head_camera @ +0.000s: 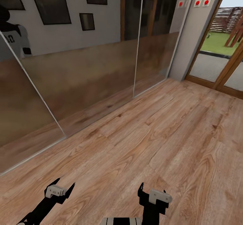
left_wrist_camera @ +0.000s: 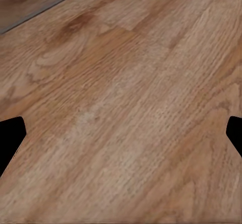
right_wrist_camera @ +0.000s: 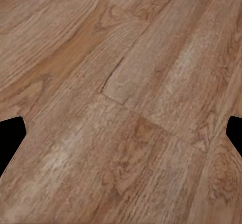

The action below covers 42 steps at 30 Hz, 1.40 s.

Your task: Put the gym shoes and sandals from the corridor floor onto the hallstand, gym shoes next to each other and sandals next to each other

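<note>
Presently both tools, left [head_camera: 60, 187] and right [head_camera: 153, 190], hang spread wide and empty over bare corridor floor [head_camera: 158, 134]; shoes and rack unsighted, so bearing, long axis, nearer arm undeterminable; mirrored wall panels [head_camera: 77, 80] ahead-left.

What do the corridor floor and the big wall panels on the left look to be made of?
The corridor floor looks like warm brown wood planks or laminate, showing grain, knots and plank seams, with a soft sheen. The wall panels look like mirrored or glossy glass, since they reflect the floor between thin pale frames; which one is unclear.
</note>
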### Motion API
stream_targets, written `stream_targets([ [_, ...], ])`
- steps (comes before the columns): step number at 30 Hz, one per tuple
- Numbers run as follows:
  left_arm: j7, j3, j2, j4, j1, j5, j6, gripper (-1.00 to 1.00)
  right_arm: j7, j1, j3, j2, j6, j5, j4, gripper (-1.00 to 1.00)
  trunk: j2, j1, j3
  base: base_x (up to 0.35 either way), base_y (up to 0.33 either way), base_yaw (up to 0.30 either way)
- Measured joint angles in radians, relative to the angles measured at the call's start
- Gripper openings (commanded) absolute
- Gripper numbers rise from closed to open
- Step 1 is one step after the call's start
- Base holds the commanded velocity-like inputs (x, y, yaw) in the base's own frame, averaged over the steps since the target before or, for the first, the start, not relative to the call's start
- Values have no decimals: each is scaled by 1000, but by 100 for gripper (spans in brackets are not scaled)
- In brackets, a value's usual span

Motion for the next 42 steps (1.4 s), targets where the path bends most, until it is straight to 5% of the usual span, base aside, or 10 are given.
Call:
stream_targets([
  [42, 0, 0, 0, 0, 0, 0, 1, 100, 0, 0, 0, -1, 0, 0, 0, 100, 0, 0, 0, 4, 0, 40],
])
